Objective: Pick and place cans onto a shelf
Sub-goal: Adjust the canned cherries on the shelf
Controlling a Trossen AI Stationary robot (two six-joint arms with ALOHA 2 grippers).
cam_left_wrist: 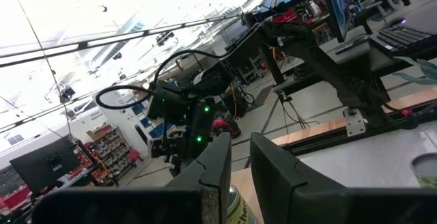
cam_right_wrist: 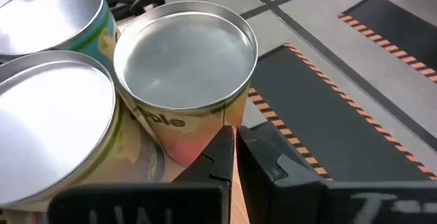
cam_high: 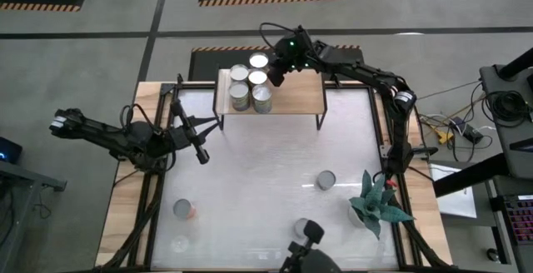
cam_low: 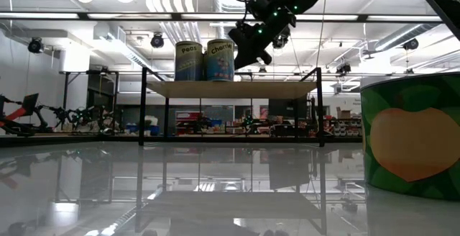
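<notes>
Five cans point(cam_high: 250, 86) sit clustered at the left end of the shelf point(cam_high: 296, 96), at 12 o'clock on the tabletop point(cam_high: 266, 165). Right end effector point(cam_high: 276, 75) hangs just beside the cluster's right edge, fingers together, gripping nothing. Left end effector point(cam_high: 200, 151) rests at 9 o'clock, fingers nearly together, empty. Loose cans: one at 4 o'clock point(cam_high: 326, 179), one at 5 o'clock, one at 7 o'clock point(cam_high: 183, 210). Potted plant point(cam_high: 376, 202) at 4 o'clock near the tabletop edge.
</notes>
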